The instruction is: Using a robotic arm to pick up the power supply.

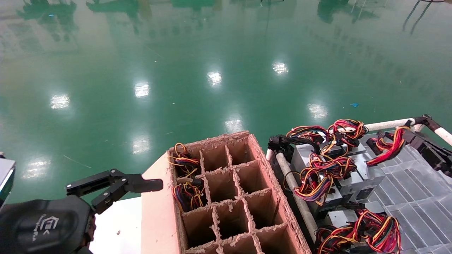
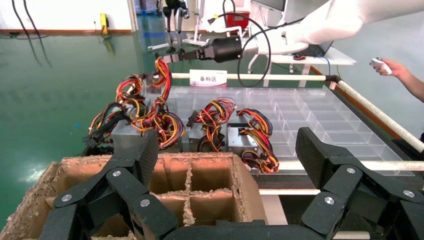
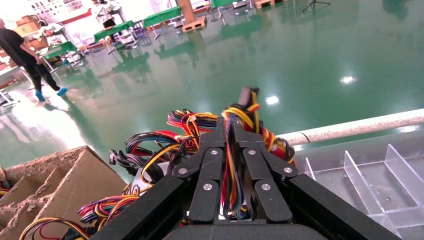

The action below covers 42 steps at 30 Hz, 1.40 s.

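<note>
Two hands are ours, and only one is busy. Our right hand (image 3: 234,150) is pinched narrow on a bunch of red and yellow wires (image 3: 231,172), out over the clear tray (image 1: 416,197), on the side far from the cardboard box (image 1: 226,190). The power supply (image 1: 356,176) we want sits in that tray, on the side next to the box. We think the grab is only half done: wires alone may slip, so next we should open our right hand and let go of them. Our left hand (image 1: 116,185) waits wide beside the box.
</note>
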### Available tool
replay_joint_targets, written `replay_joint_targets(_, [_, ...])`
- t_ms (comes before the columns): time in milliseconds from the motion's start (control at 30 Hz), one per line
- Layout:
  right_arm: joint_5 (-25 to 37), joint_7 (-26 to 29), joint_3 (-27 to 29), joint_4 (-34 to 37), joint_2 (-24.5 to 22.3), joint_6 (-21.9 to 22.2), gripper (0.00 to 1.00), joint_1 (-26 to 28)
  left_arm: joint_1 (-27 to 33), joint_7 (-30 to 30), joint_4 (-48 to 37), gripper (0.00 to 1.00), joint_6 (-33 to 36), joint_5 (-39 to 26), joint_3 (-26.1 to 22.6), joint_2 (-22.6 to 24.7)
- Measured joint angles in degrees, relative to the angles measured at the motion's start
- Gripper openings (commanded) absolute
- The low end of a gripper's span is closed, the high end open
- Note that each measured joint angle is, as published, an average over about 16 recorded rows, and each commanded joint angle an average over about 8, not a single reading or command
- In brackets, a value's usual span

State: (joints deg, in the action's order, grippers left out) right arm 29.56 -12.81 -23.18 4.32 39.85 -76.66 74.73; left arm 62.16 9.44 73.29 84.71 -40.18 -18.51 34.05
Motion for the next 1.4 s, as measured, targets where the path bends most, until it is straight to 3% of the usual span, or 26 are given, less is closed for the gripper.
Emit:
replay_joint_targets(633, [2.56, 0.87, -1.61, -4.06, -1.26, -2.81, 1.0, 2.11, 0.01, -0.02, -0.03, 1.0, 0.0, 0.01, -0.01, 0.0])
replay_joint_targets(1400, [6.52, 8.3, 0.54, -28.6, -2.82, -5.69, 1.0, -2.0, 0.03, -0.05, -0.08, 1.0, 0.0, 0.04, -0.05, -0.01])
